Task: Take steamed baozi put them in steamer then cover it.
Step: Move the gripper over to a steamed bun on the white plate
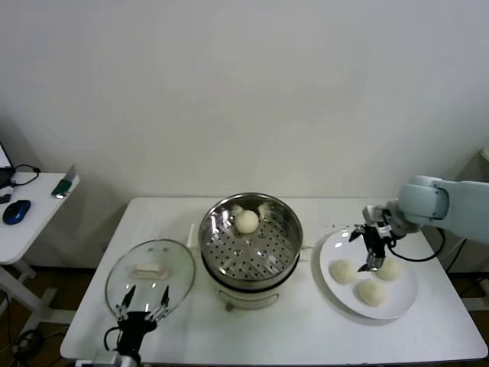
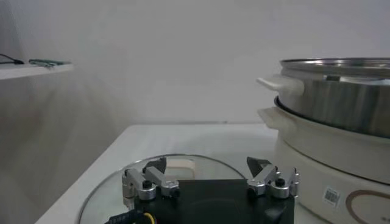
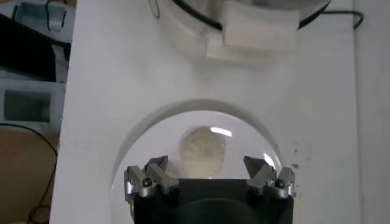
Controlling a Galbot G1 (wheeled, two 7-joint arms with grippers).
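Head view, left to right: the left gripper (image 1: 144,303), fingers apart, idles at the lower left by the lid (image 1: 150,273); the steamer (image 1: 250,238) at centre holds one bun (image 1: 246,221); the right gripper (image 1: 371,262), fingers spread and empty, hangs over the plate (image 1: 399,303) at right, where three buns (image 1: 370,290) lie. The step appears to be fetching the second bun; next the gripper must drop around one and close. Only the right wrist view shows a bun (image 3: 203,150) centred between the open jaws; the left wrist view best shows the steamer's side.
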